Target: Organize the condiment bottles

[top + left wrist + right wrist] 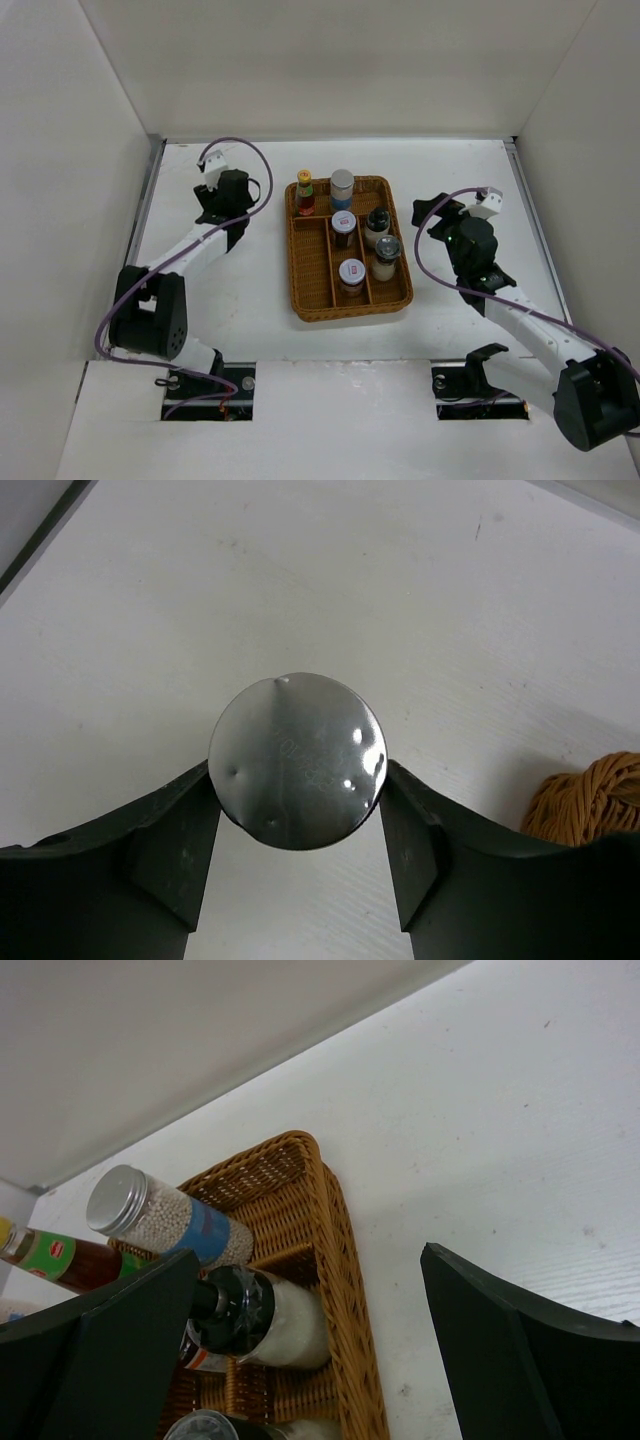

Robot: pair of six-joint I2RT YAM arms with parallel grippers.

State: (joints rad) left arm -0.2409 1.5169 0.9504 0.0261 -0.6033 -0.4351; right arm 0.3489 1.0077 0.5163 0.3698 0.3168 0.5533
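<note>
Six bottles (pixel 351 272) sit trayed; our left claw (pixel 298 780) clamps the seventh, a shaker (pixel 297 755), due rightward into the tray (pixel 291 262); right claw (pixel 308 1260) gapes empty.

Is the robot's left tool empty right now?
No, in the left wrist view the left tool has its fingers pressed against both sides of a shiny round silver lid.
</note>
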